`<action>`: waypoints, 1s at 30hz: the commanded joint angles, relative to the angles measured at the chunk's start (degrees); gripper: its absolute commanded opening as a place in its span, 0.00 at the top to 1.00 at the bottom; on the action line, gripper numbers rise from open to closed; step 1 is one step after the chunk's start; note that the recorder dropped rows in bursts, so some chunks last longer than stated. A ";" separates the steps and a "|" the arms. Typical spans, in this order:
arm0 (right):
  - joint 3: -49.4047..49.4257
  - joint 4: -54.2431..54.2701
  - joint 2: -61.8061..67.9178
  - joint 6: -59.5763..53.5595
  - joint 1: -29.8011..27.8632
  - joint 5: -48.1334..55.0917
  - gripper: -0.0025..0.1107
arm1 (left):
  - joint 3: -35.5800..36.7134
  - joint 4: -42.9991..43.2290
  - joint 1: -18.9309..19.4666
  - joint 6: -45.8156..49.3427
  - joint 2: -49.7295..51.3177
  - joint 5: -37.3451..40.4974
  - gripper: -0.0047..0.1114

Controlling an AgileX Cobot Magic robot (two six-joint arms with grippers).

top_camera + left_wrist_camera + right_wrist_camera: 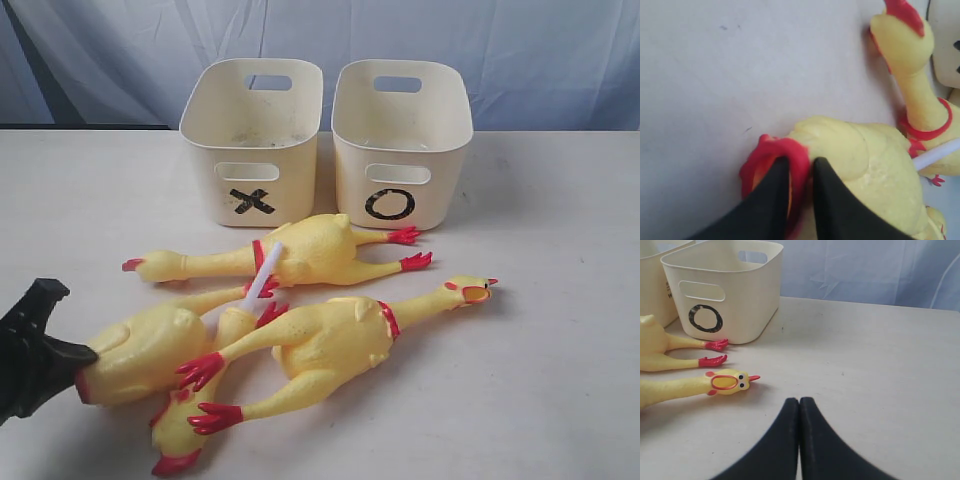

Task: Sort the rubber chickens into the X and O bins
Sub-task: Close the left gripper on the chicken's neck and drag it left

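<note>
Item: rubber chicken [860,150], lying on the table [740,75].
Position: its red rim [767,150] is pinched between the fingers of my left claw [801,165].
Handling, by my estimate: light, soft, squashy; the rim offers firmer purchase than the slick body.
Also: my right claw [799,402] is clenched on nothing.

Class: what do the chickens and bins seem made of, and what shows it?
Chickens: probably soft rubber or vinyl, slightly glossy, moulded pimpled skin. X bin and O bin: seemingly rigid plastic, smooth cream finish, thin moulded walls.

Lab-style test setup, white tabletop [560,350], pale blue cloth backdrop [520,50]
</note>
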 commanded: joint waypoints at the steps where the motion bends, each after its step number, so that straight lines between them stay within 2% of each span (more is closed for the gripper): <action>1: 0.11 -0.21 -0.33 -0.19 0.27 -0.72 0.99 | 0.52 0.80 -0.20 0.37 -5.12 -1.94 0.96; 28: 0.11 -0.21 -0.33 -0.19 0.27 -0.72 0.99 | 0.52 0.80 -0.20 -0.94 -24.40 0.35 0.96; 30: 0.11 -0.21 -0.33 -0.19 0.27 -0.72 0.99 | 0.27 3.45 -0.20 -0.95 -25.40 0.63 0.96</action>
